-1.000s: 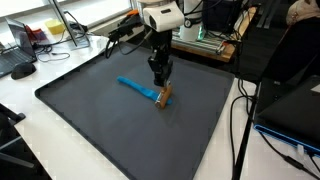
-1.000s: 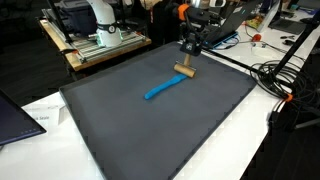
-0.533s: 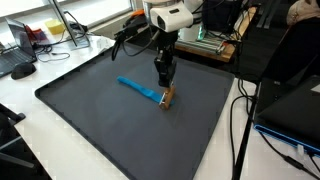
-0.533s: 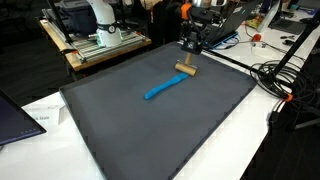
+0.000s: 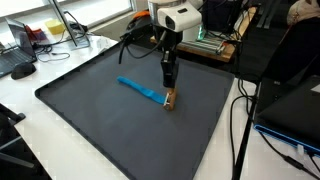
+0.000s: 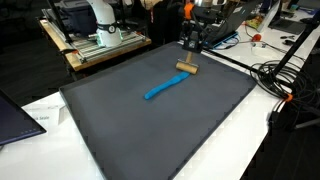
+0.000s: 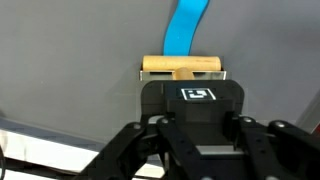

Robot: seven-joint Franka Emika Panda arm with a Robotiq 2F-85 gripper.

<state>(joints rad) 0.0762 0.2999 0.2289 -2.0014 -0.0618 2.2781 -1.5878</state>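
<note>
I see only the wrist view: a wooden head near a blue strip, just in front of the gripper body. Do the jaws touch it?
Observer: Yes. In both exterior views the gripper holds the wooden tool by its handle.
Operator: Are the jaws open?
Observer: They are partly open and hold the tool.
Operator: Where is the tool over the mat?
Observer: Its head is near one edge of the mat; the handle points up into the gripper.
</note>
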